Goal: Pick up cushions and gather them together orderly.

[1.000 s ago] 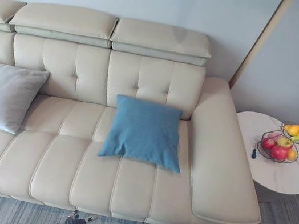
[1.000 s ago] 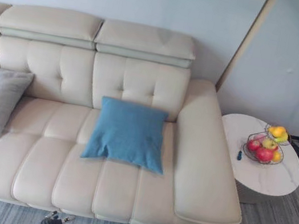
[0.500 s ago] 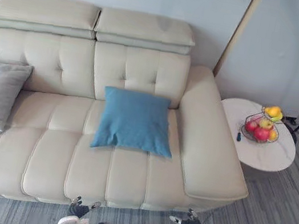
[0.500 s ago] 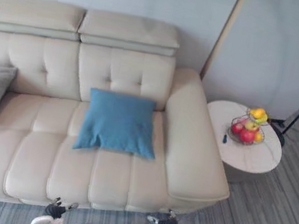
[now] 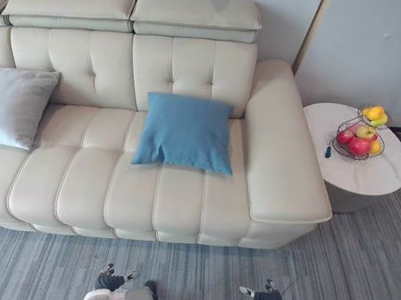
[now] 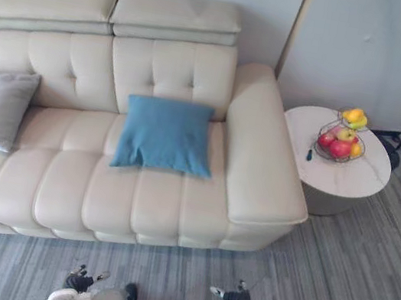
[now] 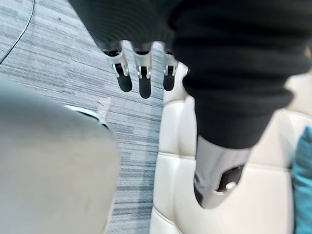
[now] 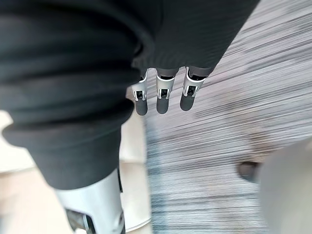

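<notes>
Well ahead of the fingers of the left hand [image 7: 144,82] and right hand [image 8: 163,100], straight and empty, the square blue fabric cushion [image 5: 186,132] and grey fabric cushion [image 5: 2,105] lie well apart on the cream leather sofa [image 5: 176,200] as before; only the view drew back; gathering not begun.

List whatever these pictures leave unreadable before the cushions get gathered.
- Grey cushion: its left edge is cut off by the left eye view's border.
- Sofa: its left end runs past the same border, so more cushions there cannot be ruled out.
- Small dark thing on the side table beside the fruit basket: too small to identify.
</notes>
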Tool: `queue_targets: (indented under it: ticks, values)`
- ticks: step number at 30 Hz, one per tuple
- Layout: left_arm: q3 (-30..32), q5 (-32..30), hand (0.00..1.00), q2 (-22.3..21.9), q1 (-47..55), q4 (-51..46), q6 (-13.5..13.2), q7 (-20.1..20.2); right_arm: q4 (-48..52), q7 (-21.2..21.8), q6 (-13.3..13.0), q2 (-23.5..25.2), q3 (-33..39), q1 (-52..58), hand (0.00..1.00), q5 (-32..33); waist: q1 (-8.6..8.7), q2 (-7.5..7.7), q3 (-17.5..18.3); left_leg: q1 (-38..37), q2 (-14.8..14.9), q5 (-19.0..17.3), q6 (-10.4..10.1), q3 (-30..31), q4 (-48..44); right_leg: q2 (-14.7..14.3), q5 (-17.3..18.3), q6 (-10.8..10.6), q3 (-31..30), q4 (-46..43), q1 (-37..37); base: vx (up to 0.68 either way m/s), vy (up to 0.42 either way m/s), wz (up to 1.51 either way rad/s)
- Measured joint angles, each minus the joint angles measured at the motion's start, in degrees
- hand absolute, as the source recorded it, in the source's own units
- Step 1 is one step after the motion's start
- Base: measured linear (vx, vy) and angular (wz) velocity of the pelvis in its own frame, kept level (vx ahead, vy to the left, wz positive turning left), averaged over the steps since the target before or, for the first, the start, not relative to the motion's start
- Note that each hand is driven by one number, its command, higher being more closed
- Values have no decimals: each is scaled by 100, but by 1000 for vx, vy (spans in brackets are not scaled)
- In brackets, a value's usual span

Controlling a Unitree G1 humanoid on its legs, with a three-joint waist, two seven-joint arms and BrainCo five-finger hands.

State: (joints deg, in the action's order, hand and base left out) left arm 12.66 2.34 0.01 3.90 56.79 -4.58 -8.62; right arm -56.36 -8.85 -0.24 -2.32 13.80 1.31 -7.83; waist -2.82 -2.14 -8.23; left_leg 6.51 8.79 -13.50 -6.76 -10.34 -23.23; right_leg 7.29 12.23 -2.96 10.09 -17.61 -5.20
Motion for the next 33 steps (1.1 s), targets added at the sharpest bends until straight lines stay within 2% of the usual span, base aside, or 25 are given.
queue_targets:
  ticks: [1, 2, 3, 4, 6, 10, 11, 12, 24, 30, 33]
  values:
    - [42, 4, 0, -13, 24, 22, 0, 2, -104, 18, 6, 43, 176, -23, 0, 28, 19, 20, 46, -142, -105, -59, 110, -44, 426, 6, -77, -104, -73, 60, -56, -80, 193, -13]
    - [45, -2, 0, 101, 131, 26, 5, 3, -142, 58, 55, 183, 357, 49, 0, 31, 38, 191, 267, -235, -369, 300, 232, -166, 1057, 144, -423, -169, -154, 538, -53, -53, 183, -14]
    - [45, -6, 0, 111, 137, 27, 5, 3, -144, 61, 54, 198, 390, 56, 0, 31, 41, 214, 282, -268, -405, 349, 248, -172, 1150, 161, -483, -195, -153, 628, -33, -31, 209, -7]
    - [34, -41, 0, 149, 129, 88, 16, 3, -225, 63, 53, 211, 436, 72, 0, 34, 73, 260, 305, -372, -543, 488, 333, -156, 1341, 219, -721, -263, -170, 981, 167, 10, 169, 6]
    - [18, -87, 0, 147, 132, 127, 23, 7, -331, 69, 56, 213, 556, 74, 0, 74, 88, 247, 329, -504, -651, 528, 395, -153, 1462, 285, -868, -334, -170, 1234, 353, 4, 157, 8]
    - [-20, -115, 0, 152, 135, 223, 34, 28, -369, 102, 54, 202, 650, 73, 0, 117, 88, 204, 427, -692, -793, 663, 448, -139, 1772, 327, -990, -344, -162, 1491, 530, 7, 60, 3]
    - [-20, -116, 0, 152, 136, 231, 34, 34, -374, 102, 54, 196, 665, 62, 0, 119, 88, 189, 443, -700, -802, 681, 443, -140, 1805, 322, -998, -348, -165, 1507, 529, 0, 0, 0]
    - [-16, -221, 0, 215, 116, 350, 40, 140, -755, 102, 70, -12, 865, -195, 0, 174, 100, 213, 424, -1058, -754, 745, 411, -22, 2168, 166, -1027, -271, -167, 1824, 845, 0, 0, 0]
    - [-25, -215, 0, 220, 117, 353, 39, 144, -755, 88, 70, -9, 851, -104, 0, 367, 104, 217, 415, -1127, -747, 762, 405, -25, 2250, 166, -1036, -282, -111, 1890, 920, 0, 0, 1]
    - [-23, -210, 0, 222, 99, 342, 29, 188, -746, 36, 70, 0, 832, 2, 0, 564, 143, 222, 292, -1277, -677, 718, 347, -399, 2252, 114, -1125, -264, -333, 1894, 885, -15, -6, -27]
    - [-20, -210, 0, 262, -6, 350, 29, 249, -678, -10, 66, 14, 823, 6, 0, 574, 165, 296, 150, -1210, -614, 622, 302, -620, 2030, 49, -1226, -265, -672, 1862, 686, -72, -13, -67]
